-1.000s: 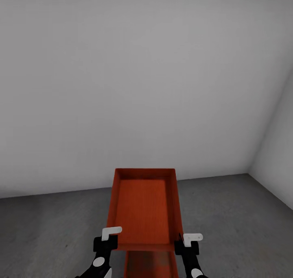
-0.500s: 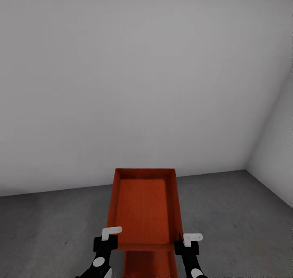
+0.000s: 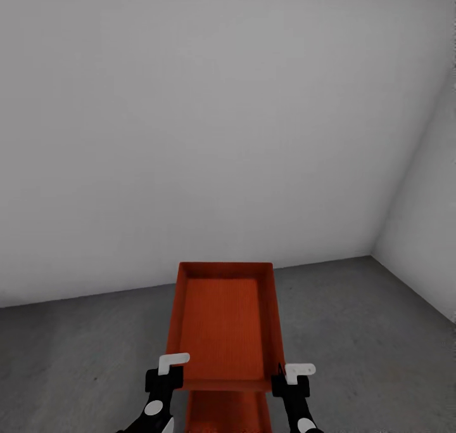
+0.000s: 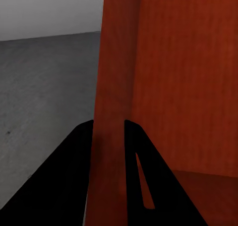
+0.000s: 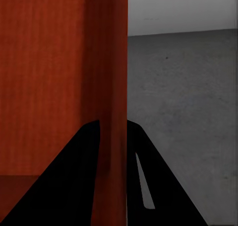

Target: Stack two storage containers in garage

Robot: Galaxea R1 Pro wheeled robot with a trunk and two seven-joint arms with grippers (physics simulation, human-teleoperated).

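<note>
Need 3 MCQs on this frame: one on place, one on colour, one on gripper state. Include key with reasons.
1. Where is the robot?
A. on wood plank flooring
B. on grey concrete floor near a white-walled corner
C. beside a car

2. What colour is the held storage container?
A. red-orange
B. blue
C. white

3. What are the two grippers doing?
A. both open, away from the container
B. each clamped on a side wall of the container
C. both holding one corner

Key:
1 B: concrete floor meets the white walls.
2 A: the storage container is red-orange.
3 B: the left gripper and the right gripper each straddle a wall.
</note>
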